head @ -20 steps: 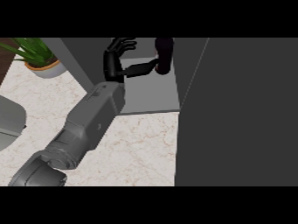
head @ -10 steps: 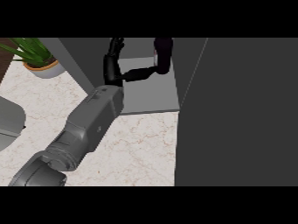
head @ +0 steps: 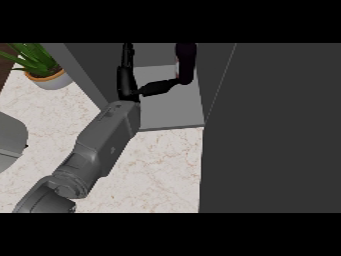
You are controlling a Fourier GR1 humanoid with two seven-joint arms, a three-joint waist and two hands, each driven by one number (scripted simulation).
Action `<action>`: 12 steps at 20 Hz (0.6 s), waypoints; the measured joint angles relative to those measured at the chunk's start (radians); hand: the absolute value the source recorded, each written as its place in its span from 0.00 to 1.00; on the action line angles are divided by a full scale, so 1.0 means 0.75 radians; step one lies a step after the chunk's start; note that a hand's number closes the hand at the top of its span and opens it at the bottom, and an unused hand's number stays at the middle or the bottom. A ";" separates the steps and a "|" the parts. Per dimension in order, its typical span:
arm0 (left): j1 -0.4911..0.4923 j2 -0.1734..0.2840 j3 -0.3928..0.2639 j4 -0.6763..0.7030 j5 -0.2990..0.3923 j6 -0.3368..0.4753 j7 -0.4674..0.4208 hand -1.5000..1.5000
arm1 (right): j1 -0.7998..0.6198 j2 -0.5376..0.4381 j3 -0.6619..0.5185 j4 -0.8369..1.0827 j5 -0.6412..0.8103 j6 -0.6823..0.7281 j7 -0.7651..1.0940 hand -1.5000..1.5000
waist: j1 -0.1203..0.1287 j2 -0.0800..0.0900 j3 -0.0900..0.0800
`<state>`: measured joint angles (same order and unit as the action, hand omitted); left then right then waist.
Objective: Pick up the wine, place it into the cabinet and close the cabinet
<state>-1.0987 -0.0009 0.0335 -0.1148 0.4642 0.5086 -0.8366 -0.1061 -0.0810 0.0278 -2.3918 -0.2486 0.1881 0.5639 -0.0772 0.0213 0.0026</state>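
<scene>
The open cabinet (head: 171, 107) is seen at the far side of the marble counter (head: 154, 170), its dark door (head: 284, 130) filling the right; a grey forearm (head: 103, 145) is stretched in from the near left; the left hand (head: 132, 87) is held inside the cabinet, fingers straight, thumb extended to the wine (head: 185, 62) standing upright at the far right of the shelf; a potted plant (head: 44, 70) is seen far left.

No writing, label, brand or number can be read anywhere here, neither on the bottle nor the cabinet.
</scene>
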 measured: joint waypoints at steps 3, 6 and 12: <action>0.003 0.000 0.000 0.000 -0.006 -0.028 -0.007 0.00 | 0.009 0.000 0.005 -0.001 -0.001 0.007 -0.004 0.00 | -0.001 0.000 0.000; 0.006 0.000 -0.001 -0.004 -0.011 -0.068 -0.020 0.00 | 0.022 0.005 0.017 -0.001 0.000 0.010 -0.016 0.00 | -0.001 -0.001 0.000; 0.003 0.000 -0.013 0.004 -0.033 -0.120 -0.030 0.00 | 0.041 0.011 0.037 -0.002 0.005 0.009 -0.029 0.00 | 0.003 0.000 -0.002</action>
<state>-1.0964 -0.0013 0.0238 -0.1120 0.4394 0.4187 -0.8593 -0.0753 -0.0727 0.0557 -2.3930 -0.2450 0.1945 0.5423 -0.0753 0.0214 0.0013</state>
